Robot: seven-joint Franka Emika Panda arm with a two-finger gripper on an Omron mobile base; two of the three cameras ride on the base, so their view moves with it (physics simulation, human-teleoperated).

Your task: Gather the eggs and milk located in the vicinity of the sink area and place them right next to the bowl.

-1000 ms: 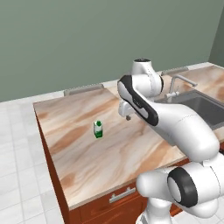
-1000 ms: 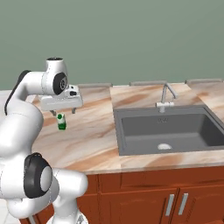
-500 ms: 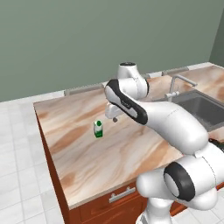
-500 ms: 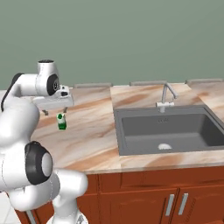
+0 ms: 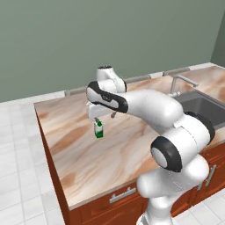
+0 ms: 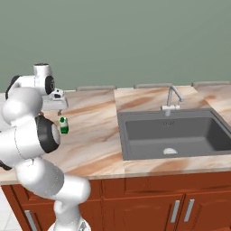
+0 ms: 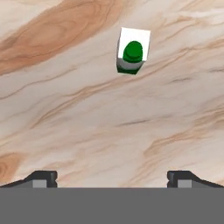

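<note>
Boxy green-capped milk (image 7: 132,51) on veined marble

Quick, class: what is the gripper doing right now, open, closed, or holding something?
Gripper: open and holding nothing, its fingertips wide apart above the counter; the milk stands apart from it, untouched.

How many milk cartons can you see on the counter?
1. The milk carton stands upright on the marble counter, left of the sink, off to one side of the open gripper. The arm could hide others behind it.
</note>
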